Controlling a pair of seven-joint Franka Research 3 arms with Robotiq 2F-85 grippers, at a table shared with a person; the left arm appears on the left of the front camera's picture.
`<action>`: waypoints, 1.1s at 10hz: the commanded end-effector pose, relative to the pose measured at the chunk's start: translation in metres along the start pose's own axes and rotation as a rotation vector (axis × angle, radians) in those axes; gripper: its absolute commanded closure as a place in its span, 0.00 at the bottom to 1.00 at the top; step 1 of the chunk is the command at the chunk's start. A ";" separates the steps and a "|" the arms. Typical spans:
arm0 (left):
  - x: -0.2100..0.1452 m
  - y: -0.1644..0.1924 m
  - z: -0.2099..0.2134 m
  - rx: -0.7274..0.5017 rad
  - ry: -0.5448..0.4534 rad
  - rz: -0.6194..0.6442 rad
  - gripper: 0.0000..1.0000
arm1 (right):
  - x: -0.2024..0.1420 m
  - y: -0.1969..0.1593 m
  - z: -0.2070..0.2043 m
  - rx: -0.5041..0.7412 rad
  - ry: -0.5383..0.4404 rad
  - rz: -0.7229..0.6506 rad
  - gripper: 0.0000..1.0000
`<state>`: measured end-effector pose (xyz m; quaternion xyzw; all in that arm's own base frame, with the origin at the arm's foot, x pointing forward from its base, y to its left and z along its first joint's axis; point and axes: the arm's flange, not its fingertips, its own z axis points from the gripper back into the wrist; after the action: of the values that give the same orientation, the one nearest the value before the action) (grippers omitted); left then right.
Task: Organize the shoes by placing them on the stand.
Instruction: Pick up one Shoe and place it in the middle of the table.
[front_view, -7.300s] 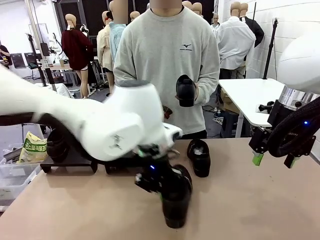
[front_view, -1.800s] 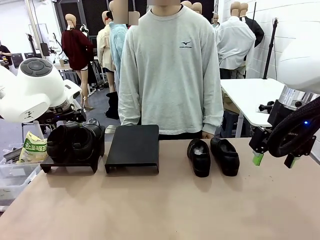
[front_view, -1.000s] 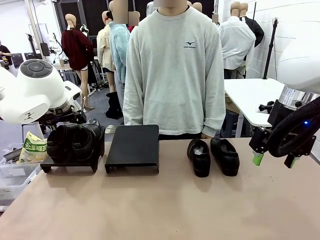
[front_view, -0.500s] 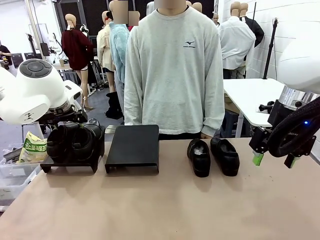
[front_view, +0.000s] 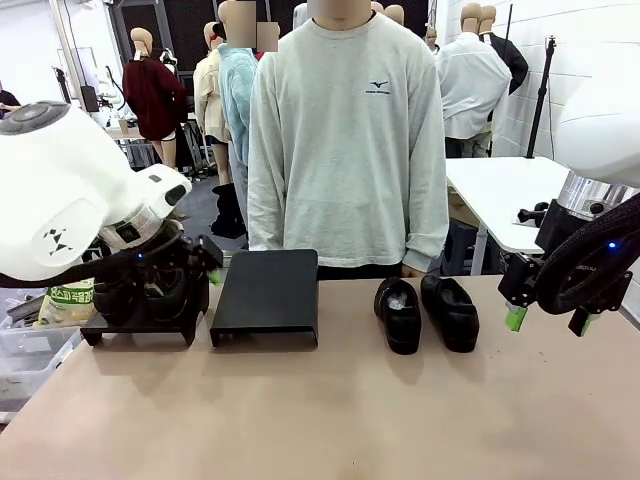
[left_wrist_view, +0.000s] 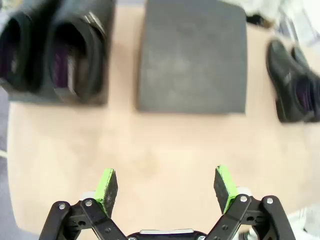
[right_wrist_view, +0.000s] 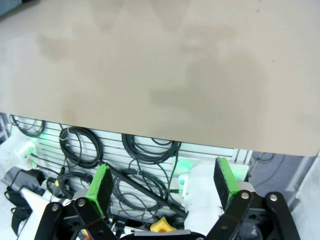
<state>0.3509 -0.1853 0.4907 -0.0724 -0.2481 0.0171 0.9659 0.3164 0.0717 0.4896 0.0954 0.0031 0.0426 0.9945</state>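
Two black shoes (front_view: 150, 288) sit side by side on the left black stand (front_view: 140, 328), partly behind my left arm (front_view: 70, 205). A second black stand (front_view: 266, 294) beside it is bare. Another pair of black shoes (front_view: 425, 313) lies on the table right of it. From above, the left wrist view shows the shoes on the stand (left_wrist_view: 55, 52), the bare stand (left_wrist_view: 192, 55) and the pair on the table (left_wrist_view: 292, 87). My left gripper (left_wrist_view: 166, 184) hangs open over bare table in front of the stands. My right gripper (front_view: 550, 320) is open at the table's right edge, also (right_wrist_view: 162, 184).
A person in a grey sweatshirt (front_view: 345, 140) stands at the far side behind the stands, arms down. A snack bag (front_view: 65, 300) and a clear bin (front_view: 20, 355) sit off the table's left end. Cables (right_wrist_view: 145, 150) hang below the table edge under my right gripper.
My left arm has lifted away from the left stand and swung toward the camera, leaving both shoes on the stand. The right arm and the person have stayed put.
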 end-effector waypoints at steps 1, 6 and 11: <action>-0.007 0.011 0.015 0.073 0.106 -0.043 0.00 | 0.001 -0.001 0.001 0.002 0.005 0.017 0.00; -0.028 0.030 0.036 -0.020 0.267 -0.153 0.00 | 0.000 0.000 0.000 0.000 0.000 0.000 0.00; -0.037 0.012 0.018 0.040 0.271 -0.161 0.00 | 0.123 0.144 0.004 -0.127 0.148 0.289 0.00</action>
<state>0.3078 -0.1728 0.4881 -0.0280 -0.1158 -0.0759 0.9900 0.3826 0.2106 0.5096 0.0551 0.0318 0.1882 0.9801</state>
